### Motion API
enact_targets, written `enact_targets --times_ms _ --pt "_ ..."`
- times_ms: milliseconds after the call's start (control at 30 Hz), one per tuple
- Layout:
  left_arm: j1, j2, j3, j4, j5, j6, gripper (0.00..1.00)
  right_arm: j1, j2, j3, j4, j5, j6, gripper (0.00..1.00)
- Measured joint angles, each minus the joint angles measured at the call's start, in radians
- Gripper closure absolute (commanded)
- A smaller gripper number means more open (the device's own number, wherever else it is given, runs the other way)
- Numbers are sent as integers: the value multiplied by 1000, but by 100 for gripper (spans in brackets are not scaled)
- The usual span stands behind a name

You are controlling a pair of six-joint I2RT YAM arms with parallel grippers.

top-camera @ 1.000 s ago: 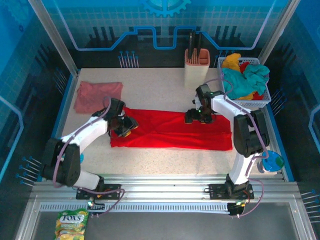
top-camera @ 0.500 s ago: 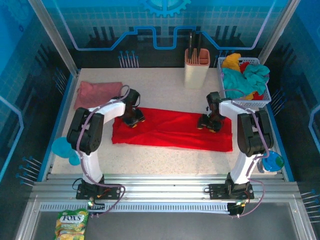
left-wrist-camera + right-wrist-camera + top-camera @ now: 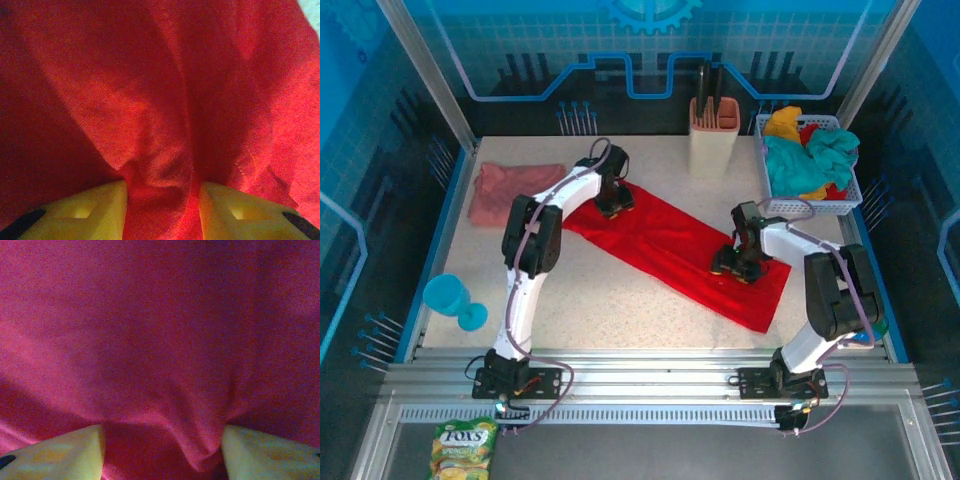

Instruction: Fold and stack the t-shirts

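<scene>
We see a robotics lab test cell. A speckled tabletop (image 3: 620, 310) is boxed in by blue translucent panels (image 3: 520, 40) printed with gear and circuit motifs. Two robot arms (image 3: 530, 240) are bolted to an aluminium rail frame (image 3: 650, 370) at its near edge. Household props stand about: a knife block (image 3: 712, 145), a white basket (image 3: 800, 207) of clothes, a blue goblet (image 3: 448, 298) and a sweets packet (image 3: 463, 448).

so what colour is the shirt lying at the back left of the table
The shirt is dusty pink, best seen in the top view.
</scene>
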Motion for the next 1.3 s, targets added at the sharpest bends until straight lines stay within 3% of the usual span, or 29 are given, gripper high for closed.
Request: enact_targets --times_ms 200,400,567,733,933,1033,1200,1300 --pt "-10 209 377 -115 39 52 54 143 6 -1 51 -20 94 36" --pt "-10 231 424 -118 85 97 49 249 42 27 106 -20 190 34" --pt "0 221 420 -130 91 150 43 260 22 28 107 2 234 27" --pt "38 75 258 -133 92 182 36 227 -85 32 23 37 229 16" --pt "65 -283 -138 -40 93 172 33 94 -209 70 -49 36 164 0" --pt "61 -415 -319 42 113 129 33 29 -221 80 -71 23 112 0" --pt "56 -454 -561 213 160 42 33 -68 -220 80 -96 -22 22 0" --pt "56 -404 -589 277 177 12 34 -127 -213 76 -95 -54 -14 0"
